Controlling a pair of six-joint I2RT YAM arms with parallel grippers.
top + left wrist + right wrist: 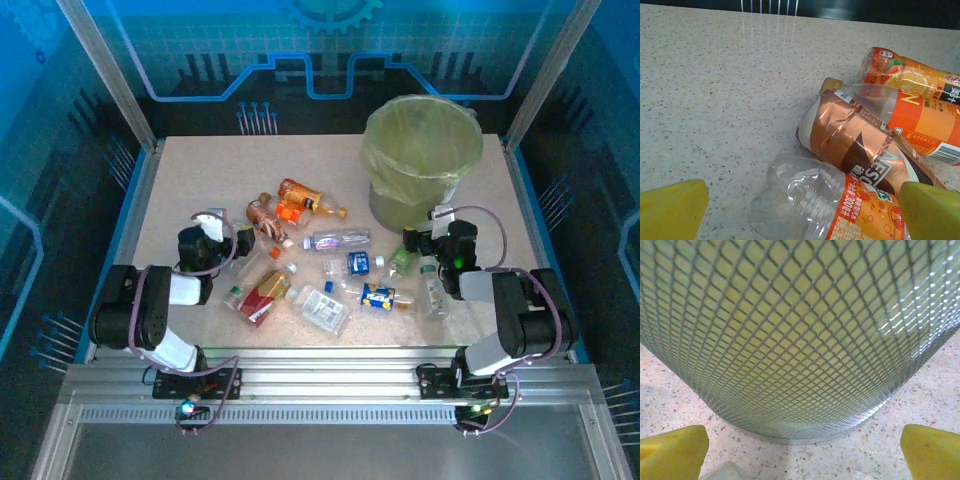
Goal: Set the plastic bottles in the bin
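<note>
Plastic bottles (337, 240) lie flat, axes mixed; bin (400, 205) upright — left gripper (802, 210), right gripper (802, 450) released

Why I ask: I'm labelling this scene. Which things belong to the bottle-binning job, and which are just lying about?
Job: plastic bottles, bin, left claw, right claw, both open.
Just surroundings: table, aluminium rail, blue enclosure panels.
</note>
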